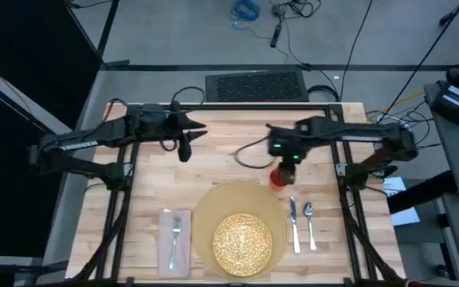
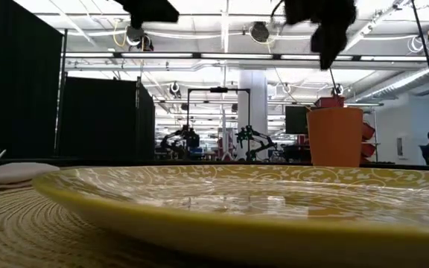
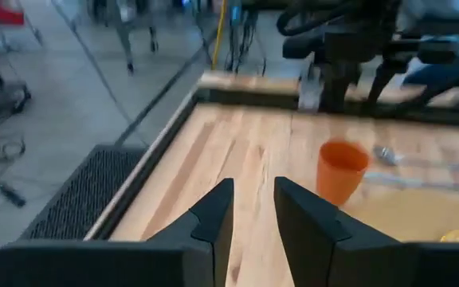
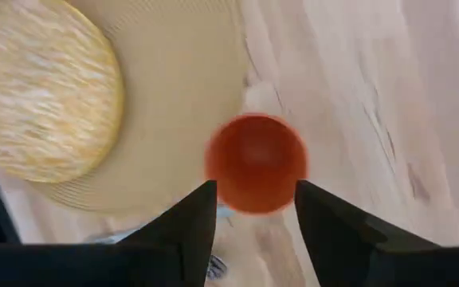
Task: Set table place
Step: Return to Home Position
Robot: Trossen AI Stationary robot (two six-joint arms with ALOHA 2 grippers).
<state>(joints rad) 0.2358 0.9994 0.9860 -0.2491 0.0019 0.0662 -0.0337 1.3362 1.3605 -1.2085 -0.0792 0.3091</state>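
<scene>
Only the high view gives me the whole place on the table (image 1: 150,191). The round tan placemat (image 1: 213,199) lies low in that picture with the yellow speckled plate (image 1: 243,237) on it. The beige napkin (image 1: 168,249) is to its left and the fork (image 1: 176,231) lies on it. Knife (image 1: 293,225) and spoon (image 1: 310,223) lie side by side to the right, the spoon on the outside. The orange cup (image 1: 278,178) stands at the mat's upper right rim (whether it is fully on the mat, I cannot tell). The low view adds that the cup (image 2: 335,136) is upright, behind the plate's rim. My right wrist view looks straight down into the cup (image 4: 255,162). My right jaws are released above it, the fingers (image 4: 186,231) well apart and touching nothing. My left jaws hang over the table's upper left part, far from the place. Their fingers (image 3: 213,219) are parted only a little and hold nothing.
</scene>
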